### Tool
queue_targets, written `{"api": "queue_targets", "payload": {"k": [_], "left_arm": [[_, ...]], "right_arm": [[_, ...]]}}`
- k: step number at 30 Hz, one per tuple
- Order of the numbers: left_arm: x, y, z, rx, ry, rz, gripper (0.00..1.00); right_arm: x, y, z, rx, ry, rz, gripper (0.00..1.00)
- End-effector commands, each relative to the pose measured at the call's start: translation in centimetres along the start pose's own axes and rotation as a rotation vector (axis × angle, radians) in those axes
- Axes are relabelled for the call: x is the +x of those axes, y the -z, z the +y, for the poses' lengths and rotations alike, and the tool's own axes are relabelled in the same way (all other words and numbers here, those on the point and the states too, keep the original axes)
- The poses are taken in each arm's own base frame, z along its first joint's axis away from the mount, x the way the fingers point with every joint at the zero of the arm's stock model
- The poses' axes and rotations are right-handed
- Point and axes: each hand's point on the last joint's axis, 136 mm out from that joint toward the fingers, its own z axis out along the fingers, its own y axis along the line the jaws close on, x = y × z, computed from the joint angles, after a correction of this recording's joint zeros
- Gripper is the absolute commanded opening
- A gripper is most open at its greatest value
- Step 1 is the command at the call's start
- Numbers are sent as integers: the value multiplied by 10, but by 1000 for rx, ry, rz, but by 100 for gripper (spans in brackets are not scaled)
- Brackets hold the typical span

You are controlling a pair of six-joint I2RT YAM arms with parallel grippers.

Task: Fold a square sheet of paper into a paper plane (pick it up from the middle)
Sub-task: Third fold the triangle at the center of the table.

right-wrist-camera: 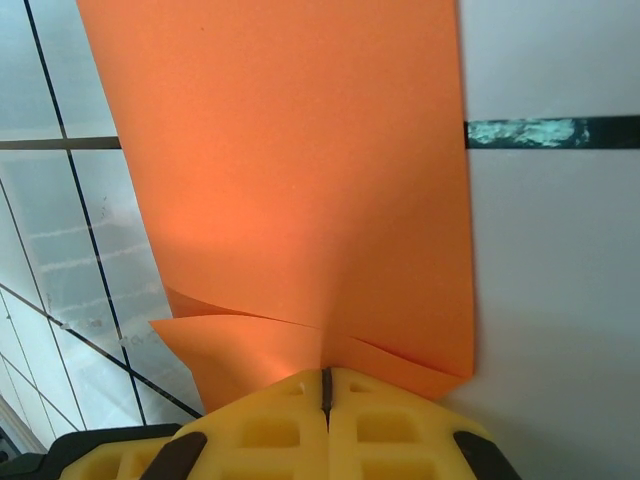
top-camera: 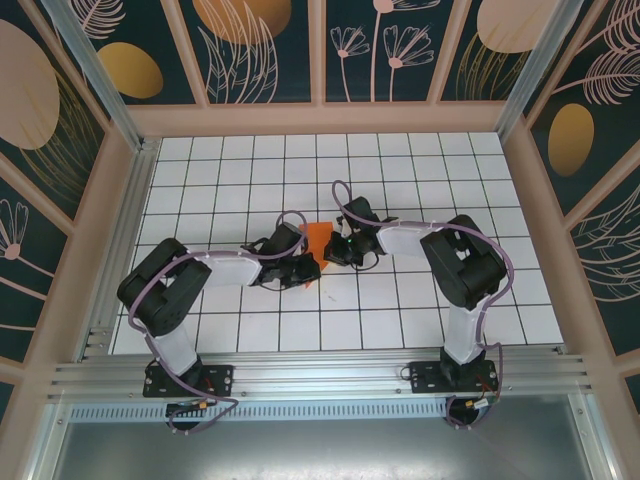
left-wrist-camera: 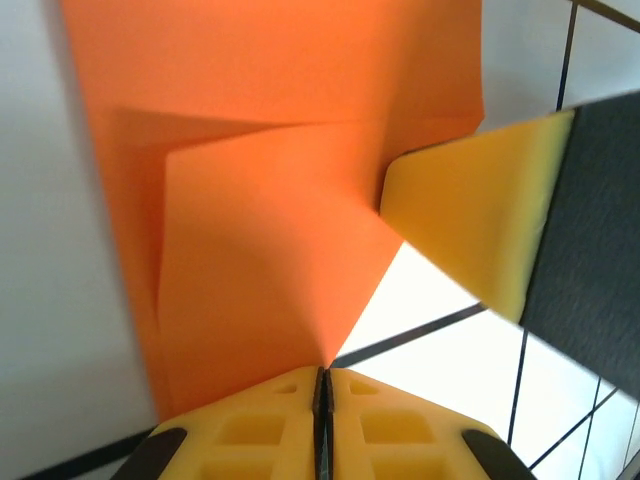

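L jaws slightly open at orange sheet (left-wrist-camera: 270, 200) corner; R jaws pressed together, pinching edge.

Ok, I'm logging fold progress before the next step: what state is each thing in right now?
square sheet of paper: partly folded, creased into layers, pinched by the right gripper.
left gripper: slightly open at the paper's corner.
right gripper: shut on the paper's folded edge.

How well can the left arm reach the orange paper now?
Yes, apparently: the left gripper is slightly open at a corner of the orange paper; the right gripper pinches another edge, not blocking it.
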Motion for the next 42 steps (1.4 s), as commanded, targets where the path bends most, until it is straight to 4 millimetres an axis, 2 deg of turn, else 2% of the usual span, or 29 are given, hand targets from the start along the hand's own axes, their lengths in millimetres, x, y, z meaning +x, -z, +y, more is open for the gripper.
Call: {"api": "queue_targets", "payload": {"k": [1,11,13,16,18,20,23,27,30,32,37,39,42], "left_arm": [[34,4,36,-91,25,102,13],[64,18,59,-124,19,161,13],[62,22,57,-129,-2,157,13],[40,35,32,-84,-21,73,13],[15,48,9,-34,-19,-27,13],[-7,61,-5,-3,-1,-118,15],[-34,74,-14,0,17,-237,17],[-46,71,-21,12,12,-273,23],[-49,60,-26,33,5,-254,24],[-50,54,-31,55,0,-243,24],[-55,43,-32,49,-1,-237,26],[-57,38,-29,33,1,-238,26],[-60,32,-23,2,0,-237,24]], "right_arm": [[15,-19,-52,176,-82,39,0],[15,-20,-56,195,-86,41,0],[15,-20,-56,195,-86,43,0],[13,-17,-51,186,-78,36,0],[10,-14,-43,161,-61,31,0],[5,-7,-28,115,-39,18,1],[-8,9,3,24,7,-24,8],[-27,38,40,-77,50,-100,21],[-34,55,49,-116,52,-145,28],[-36,63,48,-121,48,-166,32],[-32,74,29,-94,14,-218,42],[-39,82,10,-82,-30,-247,46],[-38,84,0,-78,-44,-251,48]]}}
